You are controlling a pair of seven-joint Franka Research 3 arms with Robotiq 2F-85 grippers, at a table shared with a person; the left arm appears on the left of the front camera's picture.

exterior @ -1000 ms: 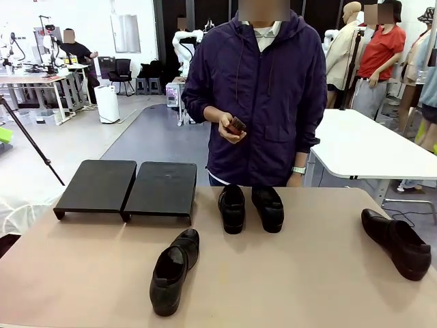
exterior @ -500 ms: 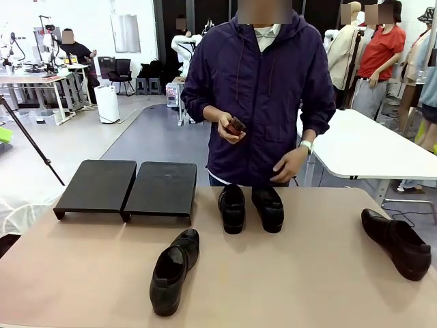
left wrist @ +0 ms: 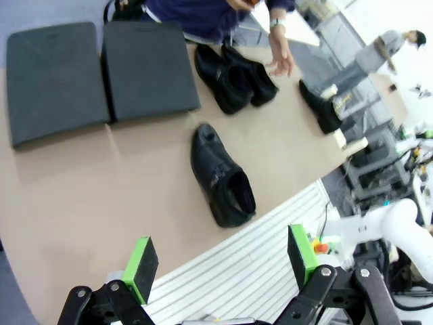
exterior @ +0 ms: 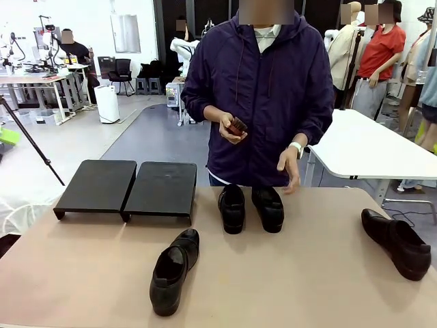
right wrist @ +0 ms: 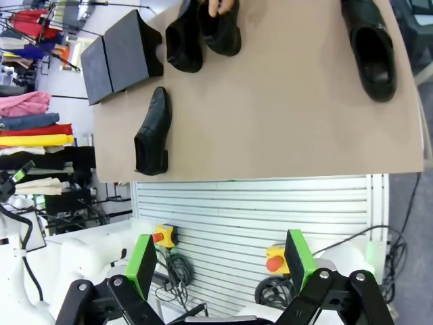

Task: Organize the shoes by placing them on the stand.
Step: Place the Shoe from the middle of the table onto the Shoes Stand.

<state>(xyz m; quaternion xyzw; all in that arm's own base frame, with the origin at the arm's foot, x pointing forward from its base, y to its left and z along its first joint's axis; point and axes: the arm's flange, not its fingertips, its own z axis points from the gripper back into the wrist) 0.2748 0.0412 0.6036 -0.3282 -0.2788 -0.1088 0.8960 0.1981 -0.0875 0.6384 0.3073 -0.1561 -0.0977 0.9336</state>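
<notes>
Several black glossy shoes lie on the beige table. A pair point(exterior: 232, 208) point(exterior: 268, 208) stands side by side at the far edge in front of the person. One shoe point(exterior: 174, 270) lies near the front middle, and another point(exterior: 397, 242) at the right. The stand point(exterior: 97, 186) point(exterior: 162, 189), two low black platforms, sits bare at the far left. My left gripper point(left wrist: 221, 254) hangs open high above the near table edge, short of the front shoe point(left wrist: 221, 179). My right gripper point(right wrist: 220, 261) is open too, well back from the table, with the stand point(right wrist: 122, 54) far off.
The person stands at the far side, one hand point(exterior: 290, 164) hovering just above the pair and the other holding a small brown object point(exterior: 235, 126). A white table point(exterior: 369, 147) stands behind on the right. Bare tabletop point(exterior: 307, 273) lies between the front shoe and the right one.
The person's free hand rose from behind the table edge and now hovers over the pair of shoes. Shoes, stand and my right gripper have not moved; my left gripper has just started moving.
</notes>
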